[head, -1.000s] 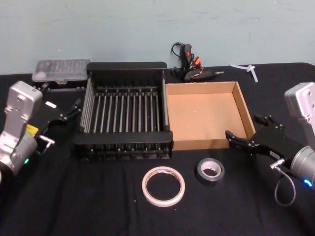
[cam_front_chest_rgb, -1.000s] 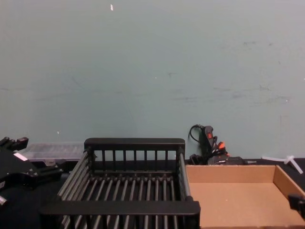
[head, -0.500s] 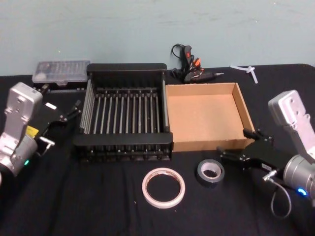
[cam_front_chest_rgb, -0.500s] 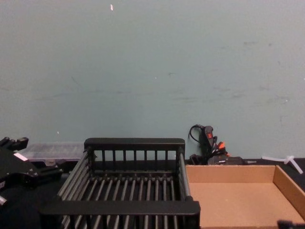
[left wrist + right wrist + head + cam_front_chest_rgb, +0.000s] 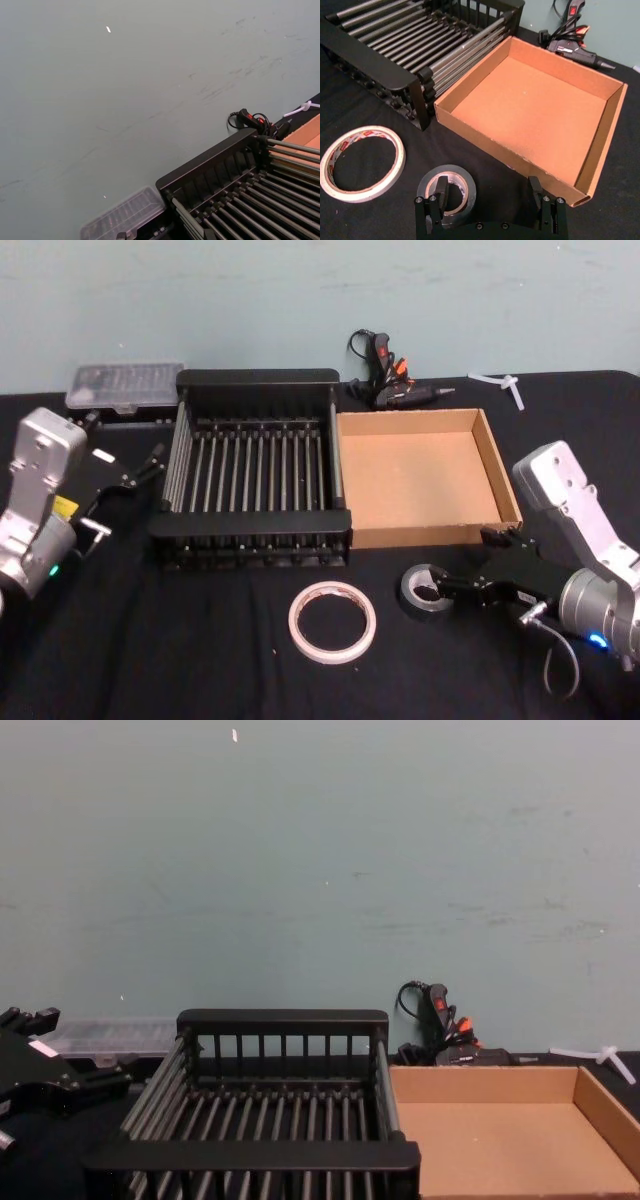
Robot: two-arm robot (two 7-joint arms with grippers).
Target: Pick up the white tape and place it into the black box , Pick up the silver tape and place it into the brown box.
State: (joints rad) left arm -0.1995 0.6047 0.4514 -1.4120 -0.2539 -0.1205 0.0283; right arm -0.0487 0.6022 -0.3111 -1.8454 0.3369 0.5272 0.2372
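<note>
The right hand (image 5: 490, 205) is low over the worktop (image 5: 200, 640), wide open, with one finger (image 5: 440, 192) above the silver tape (image 5: 451, 181) and nothing gripped. The white tape (image 5: 332, 621) lies flat in front of the black box (image 5: 250, 475). The brown box (image 5: 420, 475) is just beyond. The left hand (image 5: 150, 462) is parked left of the black box, open.

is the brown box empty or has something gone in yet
Empty: the brown box shows only its bare tan floor. The silver tape lies on the table before it.
</note>
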